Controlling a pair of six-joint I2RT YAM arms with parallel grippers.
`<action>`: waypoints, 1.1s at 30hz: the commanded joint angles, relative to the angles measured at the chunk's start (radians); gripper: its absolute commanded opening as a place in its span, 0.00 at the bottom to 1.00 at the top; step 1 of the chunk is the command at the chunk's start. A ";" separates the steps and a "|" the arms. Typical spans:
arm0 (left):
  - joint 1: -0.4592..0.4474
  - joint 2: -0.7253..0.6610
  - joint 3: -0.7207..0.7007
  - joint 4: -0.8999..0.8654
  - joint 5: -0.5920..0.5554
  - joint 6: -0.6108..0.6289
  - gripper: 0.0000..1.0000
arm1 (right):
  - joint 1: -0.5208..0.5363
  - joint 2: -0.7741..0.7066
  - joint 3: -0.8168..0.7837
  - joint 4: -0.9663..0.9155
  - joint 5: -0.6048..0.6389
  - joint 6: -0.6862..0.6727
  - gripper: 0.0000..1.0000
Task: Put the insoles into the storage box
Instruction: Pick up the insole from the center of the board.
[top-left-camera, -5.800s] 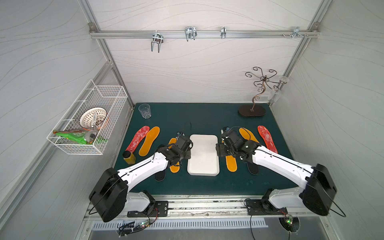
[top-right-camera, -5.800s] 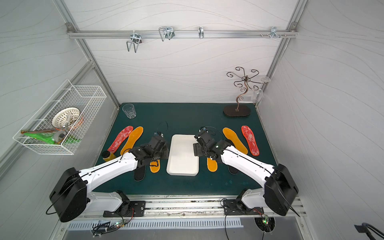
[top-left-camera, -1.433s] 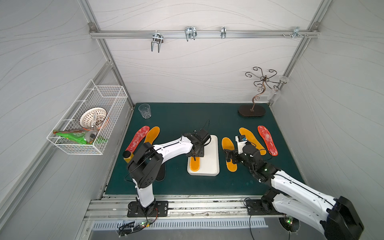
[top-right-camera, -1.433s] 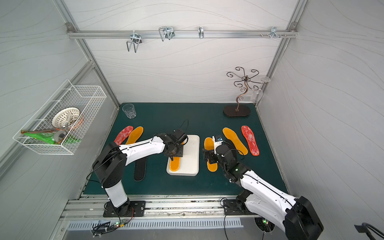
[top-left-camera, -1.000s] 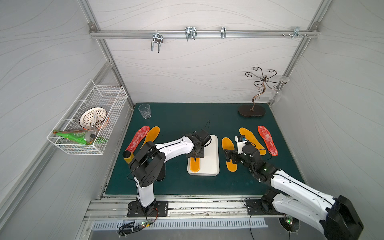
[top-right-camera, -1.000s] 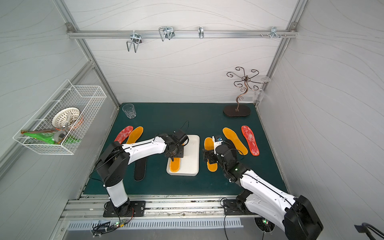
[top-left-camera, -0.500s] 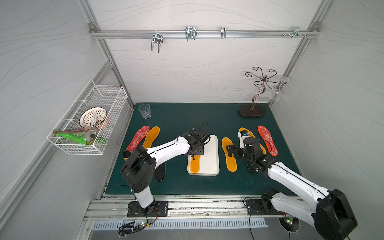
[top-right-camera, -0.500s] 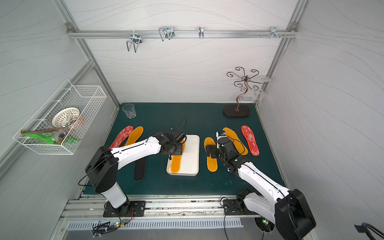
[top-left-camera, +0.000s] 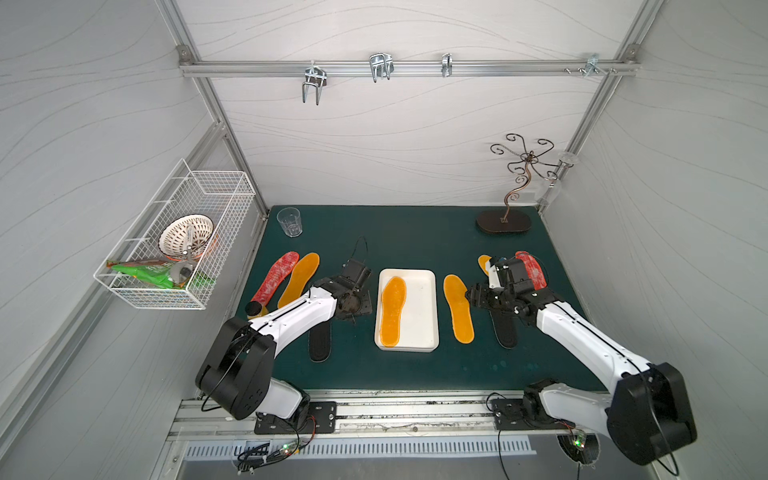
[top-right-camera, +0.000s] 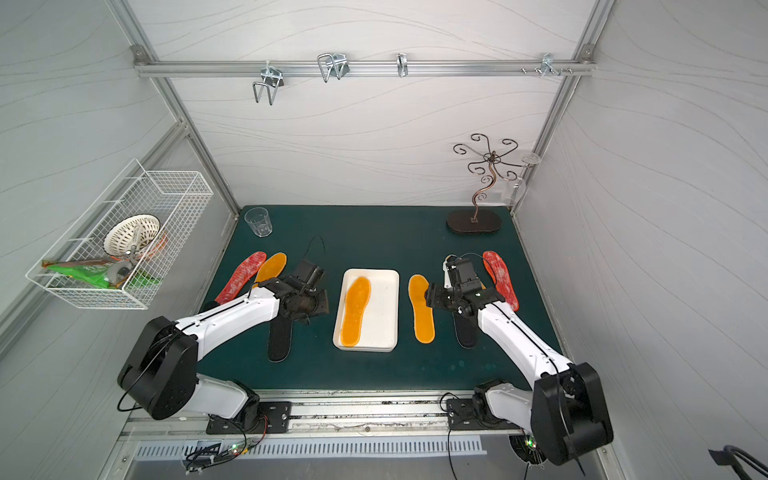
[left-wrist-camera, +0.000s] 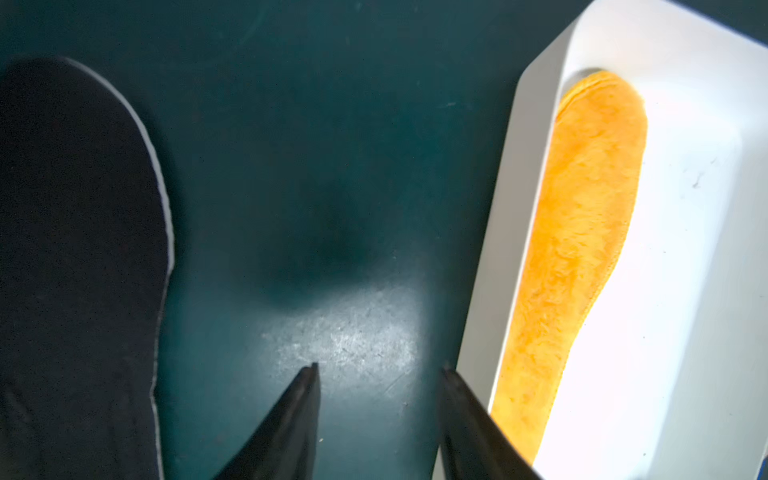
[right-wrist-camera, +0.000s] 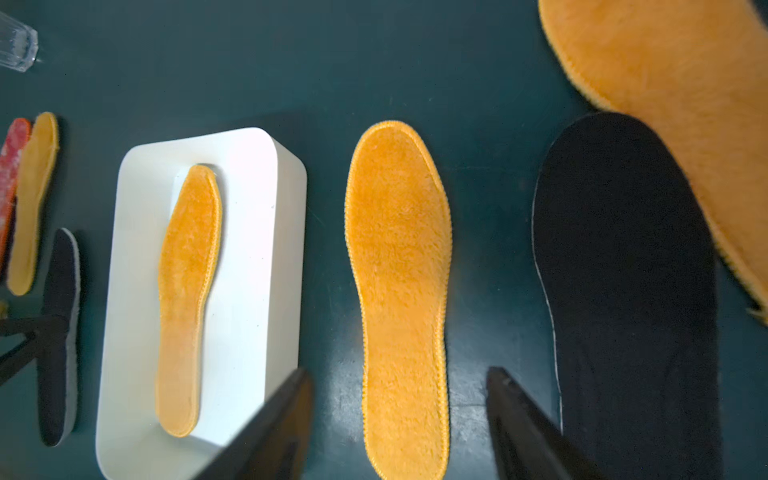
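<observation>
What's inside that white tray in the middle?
One orange-yellow insole lies flat inside the storage box, near one long side; the remaining floor is bare. Anything beneath that insole is hidden.

The desk (top-left-camera: 407, 241) is dark teal, scuffed pale in spots. The storage box (top-left-camera: 424, 291) is plain white. The insole in the box (top-left-camera: 392, 311) is fuzzy orange-yellow with a stitched rim of the same colour. The insole right of the box (top-left-camera: 457, 307), the far-left orange insole (top-left-camera: 300, 278) and the half-hidden far-right orange insole (top-left-camera: 483, 262) match it. The left red insole (top-left-camera: 276, 276) and right red insole (top-left-camera: 534, 270) carry white mottling. The left black insole (top-left-camera: 320, 345) and right black insole (top-left-camera: 505, 332) show a thin pale edge. The wire basket (top-left-camera: 199, 195) is white, the glass (top-left-camera: 289, 221) clear, the scrolled stand (top-left-camera: 503, 221) dark brown.
</observation>
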 joint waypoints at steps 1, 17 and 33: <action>0.001 -0.005 -0.027 0.082 0.083 0.010 0.48 | -0.061 0.068 -0.002 -0.002 -0.191 0.012 0.51; -0.071 0.052 -0.067 0.084 0.059 -0.032 0.48 | -0.109 0.281 -0.013 0.153 -0.229 0.063 0.47; -0.071 -0.048 -0.057 0.051 -0.014 -0.030 0.51 | -0.110 0.377 -0.043 0.260 -0.272 0.106 0.36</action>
